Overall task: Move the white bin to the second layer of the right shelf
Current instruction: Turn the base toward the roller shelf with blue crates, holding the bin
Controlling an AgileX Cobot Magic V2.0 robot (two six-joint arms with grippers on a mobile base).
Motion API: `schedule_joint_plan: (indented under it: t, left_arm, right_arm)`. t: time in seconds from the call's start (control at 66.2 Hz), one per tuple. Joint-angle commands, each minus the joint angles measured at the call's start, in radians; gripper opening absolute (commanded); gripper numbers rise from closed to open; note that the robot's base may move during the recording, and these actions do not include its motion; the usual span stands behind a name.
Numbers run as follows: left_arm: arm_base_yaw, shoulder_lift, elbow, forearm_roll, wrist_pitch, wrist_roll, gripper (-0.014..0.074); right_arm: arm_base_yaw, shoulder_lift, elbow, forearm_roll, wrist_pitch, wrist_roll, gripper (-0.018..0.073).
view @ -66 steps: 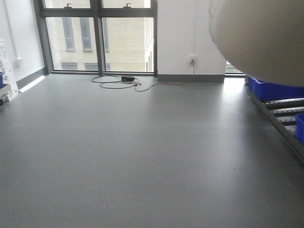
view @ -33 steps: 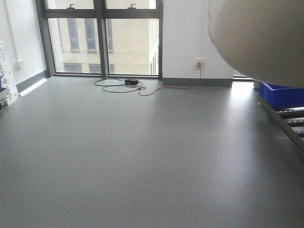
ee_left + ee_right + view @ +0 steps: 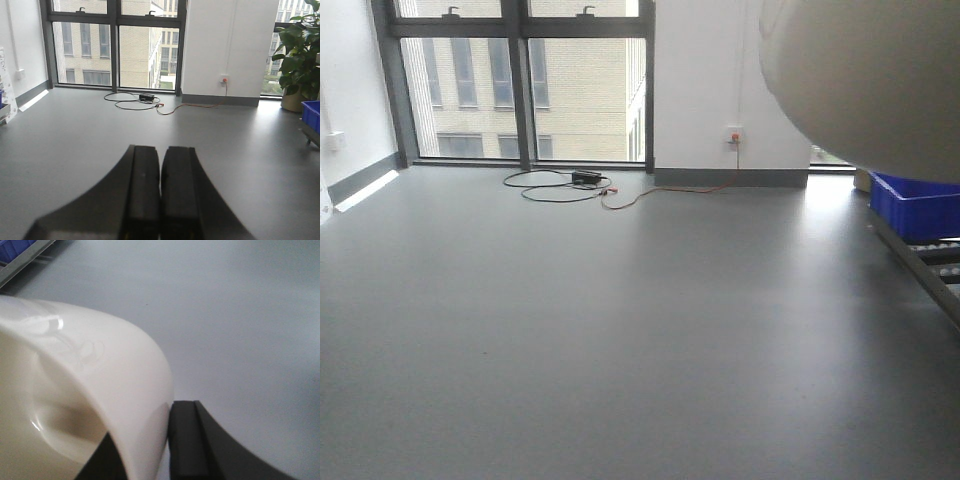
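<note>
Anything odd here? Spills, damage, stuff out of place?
Only loose cables coiled on the floor by the window, one orange lead running to the wall socket; possible snag hazard. No spills. The white bin in the right gripper looks intact.

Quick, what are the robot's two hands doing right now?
Left gripper: shut, holding nothing.
Right gripper: shut on the wall of the white bin.

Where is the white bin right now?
The white bin is up in the air, top right of the front view above the blue crate, its wall pinched in the right gripper.
</note>
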Motion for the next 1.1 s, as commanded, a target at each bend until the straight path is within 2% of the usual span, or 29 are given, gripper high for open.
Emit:
schedule_joint_plan:
  t: [0.0,1.088]
  left_arm:
    - [-0.006,-0.002,0.037,-0.001,-0.086,-0.007,0.0085]
    - [-0.006,-0.002,0.037,-0.001,-0.086,-0.007,0.0085]
  right_arm:
    - [-0.001,-0.002,-0.029,0.004,-0.09,-0.001,0.0053]
    - [-0.001,-0.002,-0.029,0.004,-0.09,-0.001,0.0053]
